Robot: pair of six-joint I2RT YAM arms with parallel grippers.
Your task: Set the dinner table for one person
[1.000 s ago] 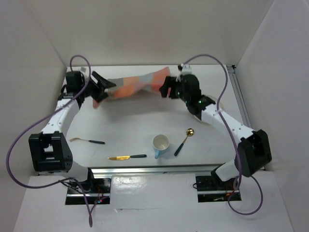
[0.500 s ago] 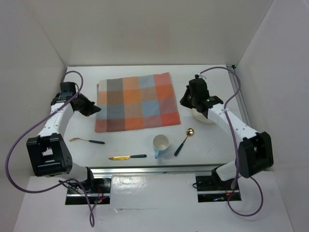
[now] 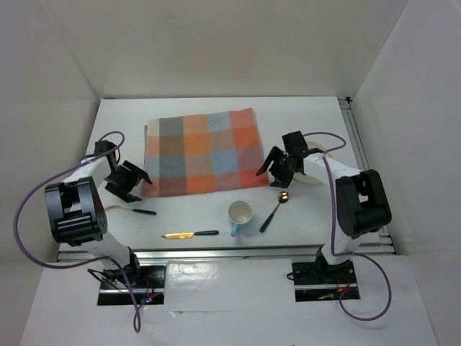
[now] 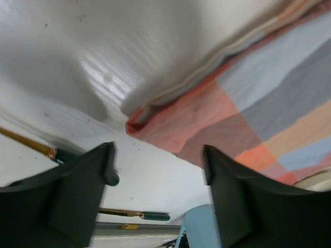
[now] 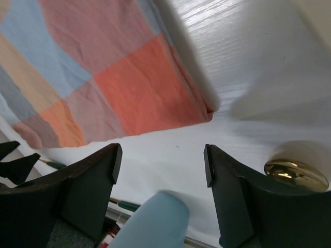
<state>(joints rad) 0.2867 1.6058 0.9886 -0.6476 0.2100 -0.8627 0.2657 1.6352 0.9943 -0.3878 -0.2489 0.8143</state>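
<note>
I read the mat [image 3: 202, 151] as laid: it lies flat on the desk [image 3: 310, 119], toward the back and a little left of centre, with bare white surface on all sides. Both arms sit low at its near corners. The left pincer [image 4: 158, 155] is spread wide and holds nothing, just off the near left corner, where the hem looks slightly turned up. The right pincer [image 5: 161, 152] is equally wide and empty, beside the near right corner. The step I judge to be in hand is closing in to grip the cloth's near corners, so I would bring each arm straight down before closing it, because a low sideways move could catch a corner and drag the mat askew. The room is tight in places. The fork [image 3: 130, 210] lies just in front of the left pincer. The spoon [image 3: 273, 210] lies just in front of the right one, and the blue mug [image 3: 240, 215] stands beside it, close to the mat's near edge. A white dish [image 3: 311, 178] is partly hidden under the right arm. The knife [image 3: 190, 234] lies close to the near rail. The best open room is the strip between the mat's near edge and the knife, and the back right of the desk up to its rail.
</note>
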